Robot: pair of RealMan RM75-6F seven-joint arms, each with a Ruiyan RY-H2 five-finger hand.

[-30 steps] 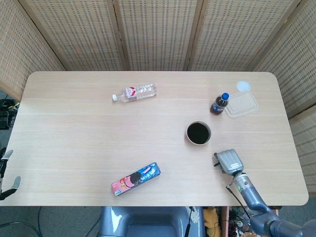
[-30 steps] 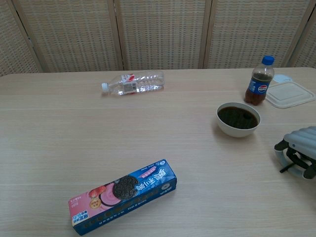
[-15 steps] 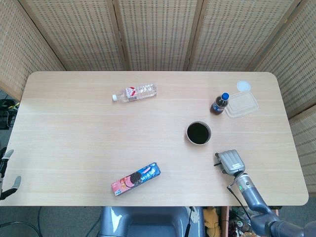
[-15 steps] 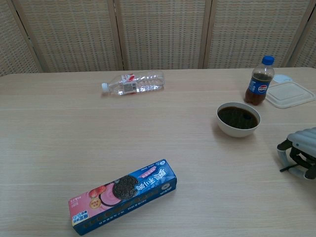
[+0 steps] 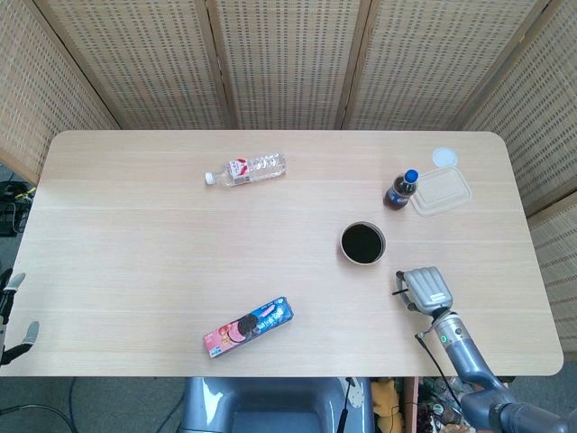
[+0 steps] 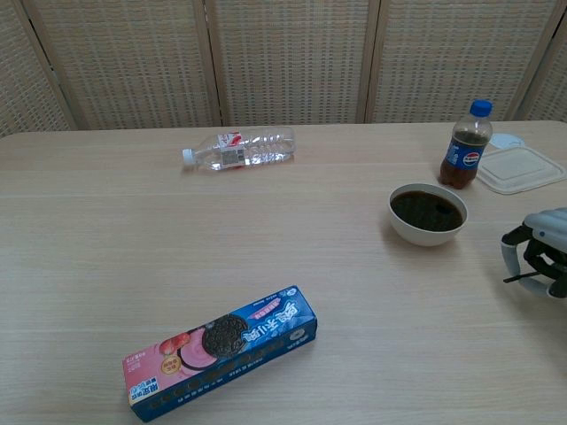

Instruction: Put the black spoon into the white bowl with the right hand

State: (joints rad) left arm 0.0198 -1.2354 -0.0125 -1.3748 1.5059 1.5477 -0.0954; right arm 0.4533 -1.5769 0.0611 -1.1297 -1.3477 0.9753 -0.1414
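Since a second ago the right hand (image 5: 424,288) has risen a little and now lies at the bowl's 4 o'clock, well inside the near edge of the table (image 5: 135,262); in the chest view it (image 6: 542,251) sits cut off at the right border, fingers curled in with a thin black stick poking out at their base, perhaps the spoon, though I cannot tell whether it is held; the bowl (image 5: 362,244) has a dark inside and stands apart from the hand with bare wood between them; at the bowl's 1 o'clock stands a cola bottle (image 5: 401,189) touching a lidded box (image 5: 442,192) near the far right corner; a water bottle (image 5: 245,170) lies at the bowl's 10 o'clock, a biscuit pack (image 5: 248,327) at its 8 o'clock close to the near edge; wide open wood fills the middle and left; the left hand (image 5: 11,320) hangs off the table's left edge, fingers apart.
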